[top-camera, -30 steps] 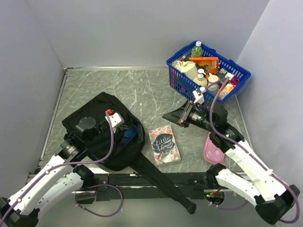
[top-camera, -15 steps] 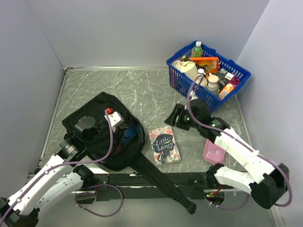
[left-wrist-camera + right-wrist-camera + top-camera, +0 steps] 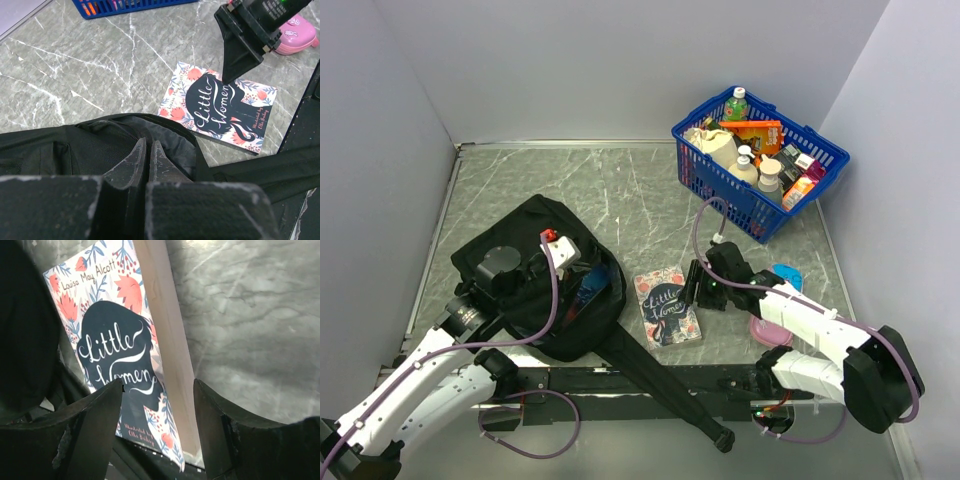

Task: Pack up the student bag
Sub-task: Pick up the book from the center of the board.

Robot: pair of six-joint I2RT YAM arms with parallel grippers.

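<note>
The student bag (image 3: pixel 510 285) lies at the near left, a black backpack with its mouth open and blue things inside. My left gripper (image 3: pixel 146 142) is shut, its tips pinching the rim of the bag's opening (image 3: pixel 125 125). To the right of the bag, a "Little Women" book (image 3: pixel 668 306) lies flat on the table. My right gripper (image 3: pixel 157 410) is open just above the book (image 3: pixel 110 340), its fingers on either side of the book's pale page edge. From the left wrist, the right gripper (image 3: pixel 240 55) hangs over the book's far end (image 3: pixel 220 107).
A blue mesh basket (image 3: pixel 718 180) full of bottles and packets stands at the back right. A pink case (image 3: pixel 770 328) and a small blue item (image 3: pixel 786 272) lie by the right arm. A long bag strap (image 3: pixel 660 385) runs toward the near edge.
My right gripper has swung from beside the basket down to the book, and its jaws have opened. The left arm and the bag have stayed put.
</note>
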